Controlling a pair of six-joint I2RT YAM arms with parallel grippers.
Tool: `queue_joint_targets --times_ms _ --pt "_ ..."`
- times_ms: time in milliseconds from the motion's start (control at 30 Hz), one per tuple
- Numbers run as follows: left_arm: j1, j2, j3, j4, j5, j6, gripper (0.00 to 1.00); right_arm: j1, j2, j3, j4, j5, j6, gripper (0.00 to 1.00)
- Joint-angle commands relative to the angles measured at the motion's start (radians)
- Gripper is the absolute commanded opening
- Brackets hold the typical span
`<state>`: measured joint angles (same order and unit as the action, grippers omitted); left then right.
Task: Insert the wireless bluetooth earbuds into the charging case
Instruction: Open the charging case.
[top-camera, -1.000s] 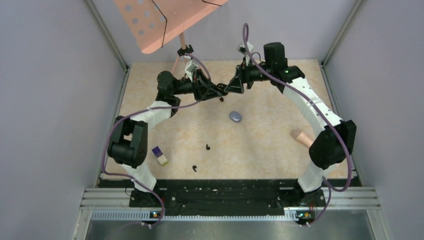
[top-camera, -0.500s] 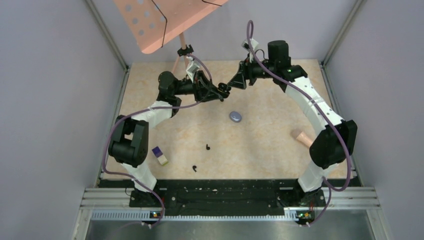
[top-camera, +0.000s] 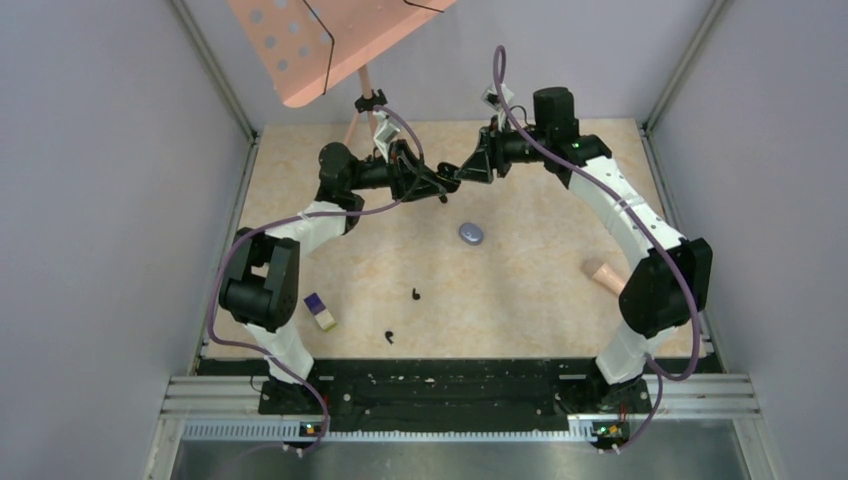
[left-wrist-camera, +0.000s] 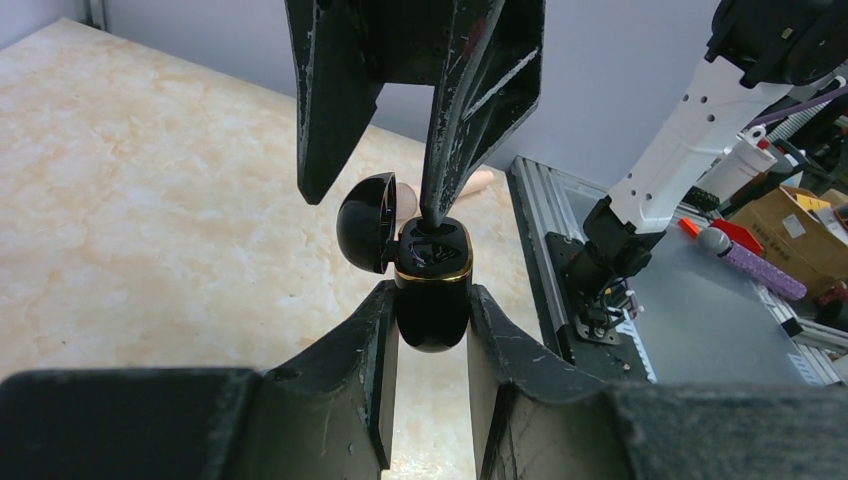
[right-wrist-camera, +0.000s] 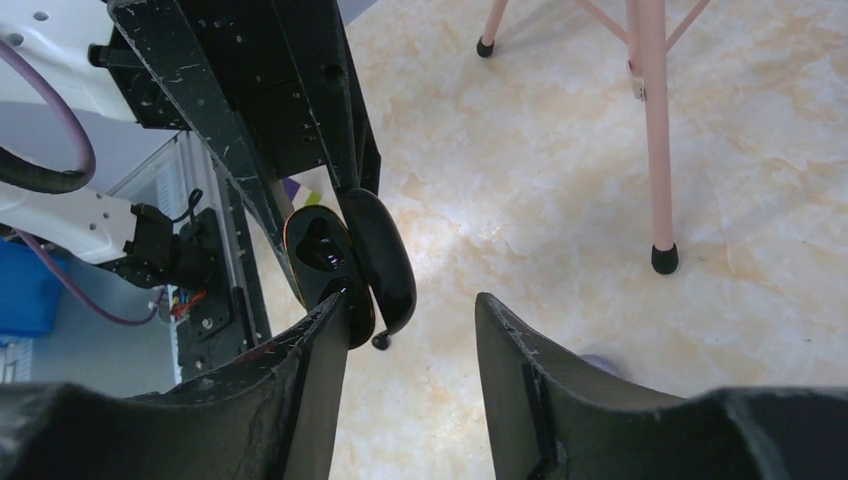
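Note:
My left gripper (top-camera: 447, 186) (left-wrist-camera: 430, 295) is shut on a glossy black charging case (left-wrist-camera: 432, 290) with a gold rim, held above the far middle of the table. The case's lid (left-wrist-camera: 366, 222) stands open. My right gripper (top-camera: 463, 176) (right-wrist-camera: 410, 305) is open and meets the case from the opposite side. Its two fingers straddle the lid, and one fingertip (left-wrist-camera: 436, 212) touches the case's mouth. Two black comma-shaped earbuds (top-camera: 415, 294) (top-camera: 389, 336) lie on the table near the front. Neither gripper holds an earbud.
A bluish-grey oval object (top-camera: 470, 233) lies below the grippers. A purple-and-cream block (top-camera: 320, 311) sits front left, and a pink cylinder (top-camera: 603, 272) is by the right arm. A pink perforated stand (top-camera: 310, 40) overhangs the back, its legs (right-wrist-camera: 648, 130) on the table.
My right gripper drew back a little from the case, then returned to it with its jaws narrower. The left gripper kept its hold on the case and barely moved.

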<state>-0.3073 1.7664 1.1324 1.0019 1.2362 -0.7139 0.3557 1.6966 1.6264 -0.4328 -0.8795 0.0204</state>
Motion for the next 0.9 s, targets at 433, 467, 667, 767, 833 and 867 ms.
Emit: queue_joint_targets --times_ms 433,467,667,767,833,867 --pt "0.004 -0.012 0.025 0.051 -0.014 -0.009 0.00 0.003 -0.004 0.011 0.101 -0.088 0.051 0.09" --pt "0.004 -0.011 0.025 0.049 -0.018 -0.011 0.00 0.002 -0.005 0.012 0.096 -0.090 0.044 0.09" --pt "0.005 0.002 0.033 0.003 -0.074 -0.036 0.13 0.025 -0.037 0.035 0.026 -0.030 -0.096 0.00" --pt "0.007 0.007 0.043 -0.060 -0.115 -0.045 0.29 0.056 -0.062 0.057 -0.020 0.068 -0.219 0.00" --pt "0.007 0.010 0.041 -0.062 -0.110 -0.059 0.36 0.071 -0.080 0.057 -0.023 0.124 -0.279 0.00" --pt "0.007 0.011 0.041 -0.061 -0.108 -0.061 0.38 0.078 -0.089 0.055 -0.015 0.152 -0.299 0.00"
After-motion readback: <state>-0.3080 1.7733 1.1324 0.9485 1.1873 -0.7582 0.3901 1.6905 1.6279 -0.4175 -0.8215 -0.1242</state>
